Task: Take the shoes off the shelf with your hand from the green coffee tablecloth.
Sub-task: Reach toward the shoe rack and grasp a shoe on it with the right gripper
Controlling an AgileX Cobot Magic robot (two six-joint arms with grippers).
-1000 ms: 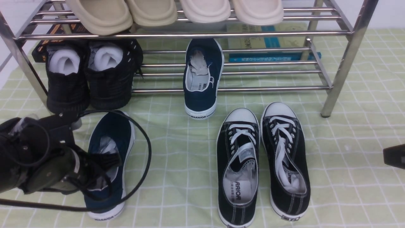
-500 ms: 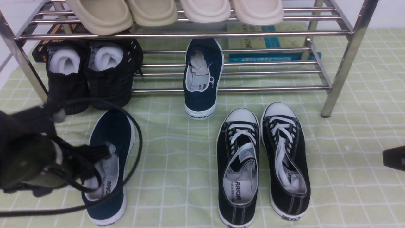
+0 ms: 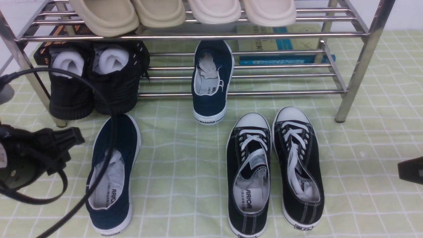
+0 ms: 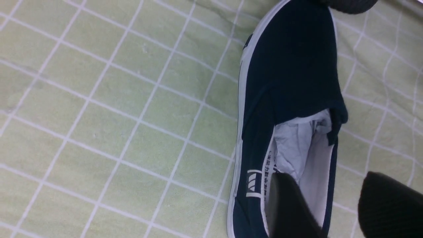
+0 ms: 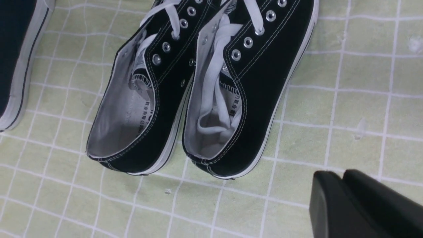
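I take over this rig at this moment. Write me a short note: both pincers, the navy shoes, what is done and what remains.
Left pincer: open, empty, beside the first navy shoe.
Right pincer: looks shut, empty, low at the right, away from all shoes.
First navy shoe: flat on the green cloth, off the rack. Done.
Second navy shoe: toe still on the lower rods, heel out past the front rod, above the cloth.
Left to do: take it off the rack and set it on the cloth.
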